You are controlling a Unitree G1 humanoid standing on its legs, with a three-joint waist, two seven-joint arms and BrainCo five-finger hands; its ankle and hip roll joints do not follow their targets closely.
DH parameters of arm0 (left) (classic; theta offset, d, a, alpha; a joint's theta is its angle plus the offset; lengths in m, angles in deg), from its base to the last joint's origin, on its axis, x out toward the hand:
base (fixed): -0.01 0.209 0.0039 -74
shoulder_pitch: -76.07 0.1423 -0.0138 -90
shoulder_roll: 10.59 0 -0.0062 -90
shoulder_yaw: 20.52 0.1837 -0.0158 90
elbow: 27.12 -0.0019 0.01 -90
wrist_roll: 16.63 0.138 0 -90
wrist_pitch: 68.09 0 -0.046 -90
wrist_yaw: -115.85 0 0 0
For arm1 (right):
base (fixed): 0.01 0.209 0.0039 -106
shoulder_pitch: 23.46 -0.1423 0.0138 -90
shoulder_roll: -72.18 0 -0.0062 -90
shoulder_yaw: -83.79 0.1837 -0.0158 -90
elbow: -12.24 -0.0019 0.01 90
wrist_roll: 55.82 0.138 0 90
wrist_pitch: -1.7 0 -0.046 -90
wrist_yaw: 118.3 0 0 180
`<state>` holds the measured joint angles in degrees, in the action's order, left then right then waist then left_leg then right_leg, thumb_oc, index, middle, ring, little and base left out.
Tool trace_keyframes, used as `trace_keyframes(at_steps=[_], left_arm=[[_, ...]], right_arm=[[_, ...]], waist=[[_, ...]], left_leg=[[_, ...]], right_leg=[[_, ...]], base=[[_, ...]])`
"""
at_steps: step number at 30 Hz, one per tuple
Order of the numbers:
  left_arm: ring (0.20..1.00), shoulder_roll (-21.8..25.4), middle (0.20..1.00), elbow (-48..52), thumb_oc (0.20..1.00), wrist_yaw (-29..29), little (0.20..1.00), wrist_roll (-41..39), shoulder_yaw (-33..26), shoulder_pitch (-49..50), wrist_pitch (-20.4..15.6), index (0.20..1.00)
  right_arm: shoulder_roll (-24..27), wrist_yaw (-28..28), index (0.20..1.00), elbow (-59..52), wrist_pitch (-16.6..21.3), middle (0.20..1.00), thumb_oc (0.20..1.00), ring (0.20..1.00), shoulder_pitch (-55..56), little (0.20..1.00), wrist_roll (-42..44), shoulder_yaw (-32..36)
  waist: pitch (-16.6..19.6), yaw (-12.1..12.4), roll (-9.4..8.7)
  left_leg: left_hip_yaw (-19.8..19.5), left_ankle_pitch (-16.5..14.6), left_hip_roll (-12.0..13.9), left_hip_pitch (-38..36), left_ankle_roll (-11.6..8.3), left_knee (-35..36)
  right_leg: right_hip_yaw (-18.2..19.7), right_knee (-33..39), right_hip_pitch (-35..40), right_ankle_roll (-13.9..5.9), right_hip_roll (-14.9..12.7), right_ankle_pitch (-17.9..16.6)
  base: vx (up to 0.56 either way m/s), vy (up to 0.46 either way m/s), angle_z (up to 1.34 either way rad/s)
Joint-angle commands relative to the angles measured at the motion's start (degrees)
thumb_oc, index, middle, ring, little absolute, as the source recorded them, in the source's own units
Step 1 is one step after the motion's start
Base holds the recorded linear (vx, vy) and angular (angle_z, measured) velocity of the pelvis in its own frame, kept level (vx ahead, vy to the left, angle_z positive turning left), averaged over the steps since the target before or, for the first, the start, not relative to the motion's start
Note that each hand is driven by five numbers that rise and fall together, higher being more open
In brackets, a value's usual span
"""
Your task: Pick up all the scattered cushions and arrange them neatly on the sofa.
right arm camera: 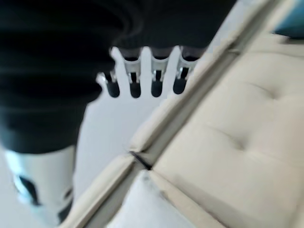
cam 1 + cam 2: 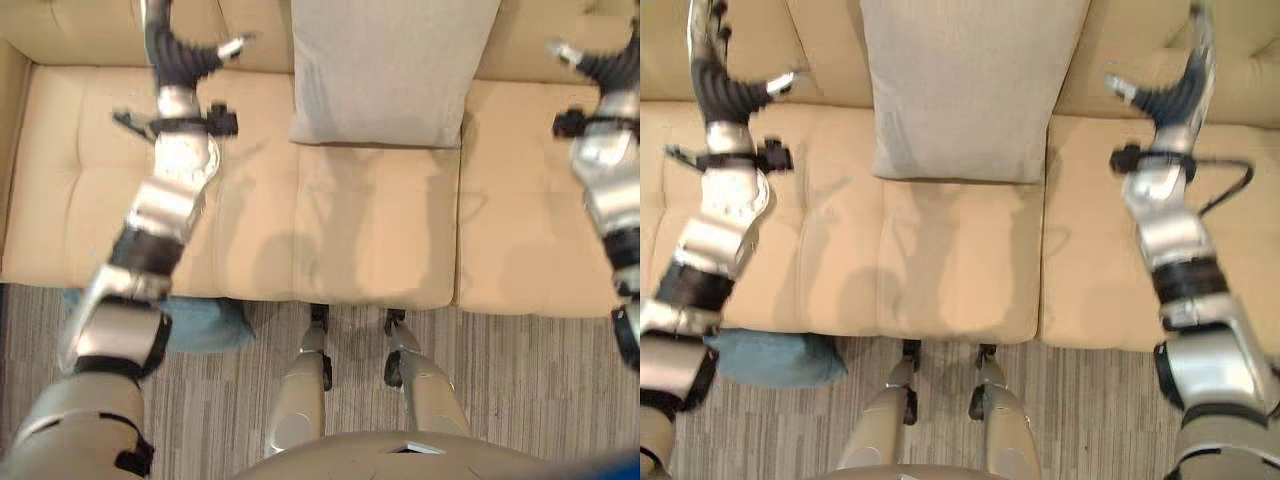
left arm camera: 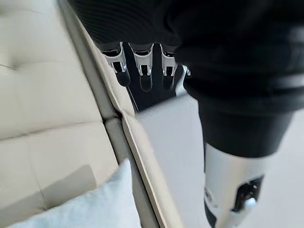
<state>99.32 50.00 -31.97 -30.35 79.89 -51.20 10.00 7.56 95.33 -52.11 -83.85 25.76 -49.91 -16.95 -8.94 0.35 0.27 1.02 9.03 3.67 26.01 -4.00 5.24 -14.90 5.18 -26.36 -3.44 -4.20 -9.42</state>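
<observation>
A light grey cushion (image 2: 385,70) stands upright against the backrest in the middle of the beige sofa (image 2: 350,240). My left hand (image 2: 180,55) is raised to the left of it, fingers (image 3: 142,71) straight, holding nothing. To the cushion's right my right hand (image 2: 1175,90) is raised the same way, its fingers (image 1: 142,80) straight and empty. Both hands are apart from the cushion; a pale corner of it (image 3: 95,204) shows in the left wrist view. A blue cushion (image 2: 775,358) lies on the floor against the sofa's front left, partly behind my left arm.
The sofa's seat has free room on both sides of the grey cushion. A left armrest (image 2: 12,110) closes off the sofa's end. Striped grey carpet (image 2: 520,390) runs along the sofa's front edge.
</observation>
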Motion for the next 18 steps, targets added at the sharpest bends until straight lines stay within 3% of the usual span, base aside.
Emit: trace_keyframes(at_steps=[1,3,4,5,7,12,16,18], left_arm=[[1.0,-2.63,1.0,0.01,1.0,-1.15,1.0,4.36,-0.53,0.63,-3.72,1.0],[1.0,-7.22,1.0,6.22,1.0,-5.39,1.0,4.73,-4.46,14.73,-3.22,1.0],[1.0,-7.25,1.0,6.62,1.0,-5.49,1.0,4.74,-4.49,15.4,-3.1,1.0],[1.0,-8.81,1.0,6.74,1.0,-9.19,1.0,5.19,-6.43,24.66,-2.22,1.0],[1.0,-9.43,1.0,5.52,1.0,-12.1,1.0,6.28,-7.12,30.92,-0.99,1.0],[1.0,-10.03,1.0,-8.55,1.0,-16.87,1.0,11.18,-5.92,40.37,2.22,1.0],[1.0,-14.93,1.0,-34.26,1.0,-20.04,1.0,14.22,-4.78,43.97,4.68,1.0],[1.0,-16.35,1.0,-41.39,1.0,-19.9,1.0,15.8,-4.11,43.49,5.1,1.0]], right_arm=[[-3.81,-2.14,1.0,-1.42,3.82,1.0,1.0,1.0,3.23,1.0,-6.18,2.92],[-8.63,-6.6,1.0,-7.65,4.56,1.0,1.0,1.0,17.72,1.0,-10.27,6.71],[-8.73,-6.68,1.0,-8.1,4.44,1.0,1.0,1.0,18.43,1.0,-10.41,6.77],[-10.22,-9.52,1.0,-7.4,3.95,1.0,1.0,1.0,27.03,1.0,-12.94,8.92],[-11.07,-11.03,1.0,-5.02,3.27,1.0,1.0,1.0,32.08,1.0,-14.59,9.81],[-14.0,-13.63,1.0,6.82,2.98,1.0,1.0,1.0,37.67,1.0,-15.84,8.39],[-16.66,-16.88,1.0,22.96,2.38,1.0,1.0,1.0,39.54,1.0,-17.25,3.8],[-17.4,-17.28,1.0,26.8,2.35,1.0,1.0,1.0,40.02,1.0,-18.13,2.34]], waist=[[4.7,0.49,-3.03],[5.08,0.33,-3.18],[5.12,0.36,-3.19],[5.05,0.21,-2.96],[4.7,0.3,-2.84],[4.69,0.54,-2.32],[5.79,0.85,-2.13],[6.12,0.88,-2.17]], left_leg=[[-0.84,-5.05,0.38,-2.12,-3.8,-0.24],[-0.28,-5.57,0.4,-5.72,-3.23,-0.24],[-0.26,-5.67,0.41,-6.16,-3.23,-0.24],[0.14,-6.24,0.74,-9.12,-2.85,-0.24],[0.45,-6.73,0.84,-11.8,-2.52,-0.24],[1.08,-7.41,1.01,-16.96,-1.52,-0.24],[1.85,-8.48,1.01,-21.59,-1.22,-0.24],[1.88,-8.65,0.99,-22.43,-1.27,-0.24]], right_leg=[[0.21,-0.18,3.25,-6.87,-3.38,4.8],[0.08,-0.18,7.1,-6.68,-3.73,5.36],[0.09,-0.18,7.53,-6.69,-3.72,5.44],[0.02,-0.18,10.36,-6.55,-3.87,6.23],[-0.07,-0.18,13.01,-6.41,-3.72,6.77],[-0.13,-0.18,18.19,-6.21,-3.19,7.89],[0.44,-0.18,23.13,-5.71,-2.29,9.43],[0.37,-0.18,23.95,-5.66,-2.24,9.6]], base=[[0.06,0.016,-0.05],[0.11,0.014,0.01],[0.1,0.007,-0.02],[0.08,0.003,-0.07],[0.09,0.007,-0.06],[0.02,0.004,0.0],[-0.01,-0.005,-0.07],[-0.01,-0.003,-0.06]])
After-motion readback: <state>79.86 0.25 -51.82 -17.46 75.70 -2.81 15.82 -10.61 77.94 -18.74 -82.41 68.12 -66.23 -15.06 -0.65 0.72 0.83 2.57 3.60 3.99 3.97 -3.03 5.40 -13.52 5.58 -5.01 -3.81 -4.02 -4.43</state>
